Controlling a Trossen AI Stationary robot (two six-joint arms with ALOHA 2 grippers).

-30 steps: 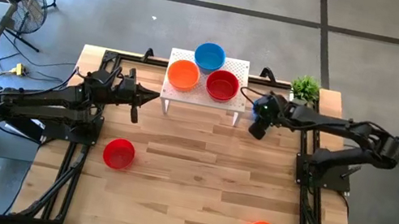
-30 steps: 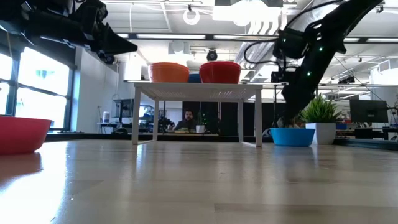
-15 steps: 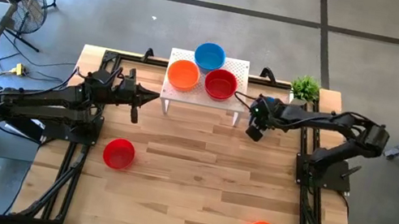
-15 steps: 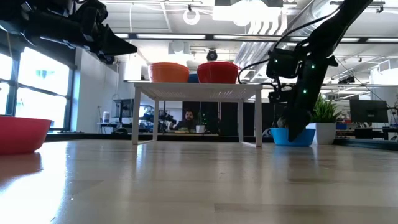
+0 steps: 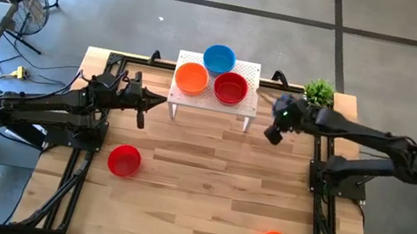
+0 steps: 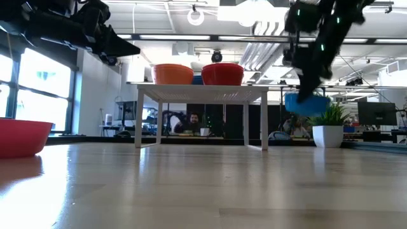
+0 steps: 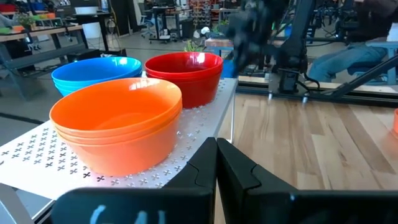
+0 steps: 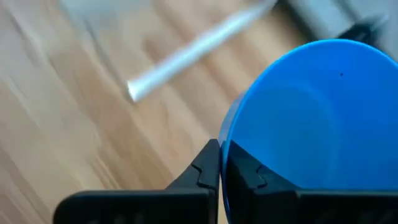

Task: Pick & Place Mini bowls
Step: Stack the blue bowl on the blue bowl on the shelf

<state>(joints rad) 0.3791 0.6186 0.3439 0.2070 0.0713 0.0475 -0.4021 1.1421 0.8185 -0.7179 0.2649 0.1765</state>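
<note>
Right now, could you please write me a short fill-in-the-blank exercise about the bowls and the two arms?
1. The right gripper holds a ____ bowl off the table.
2. The white stand carries ____ stacks of bowls.
3. Its front-left stack is ____.
4. The left gripper's jaws are ____.

Answers: blue; three; orange; shut

Blue mini bowl (image 6: pixel 306 104) airborne beside stand-top bowls (image 5: pixel 214 75).

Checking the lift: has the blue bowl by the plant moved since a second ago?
Yes. The blue bowl, pinched in the right pincer, has risen off the table to about the white stand's top.
</note>
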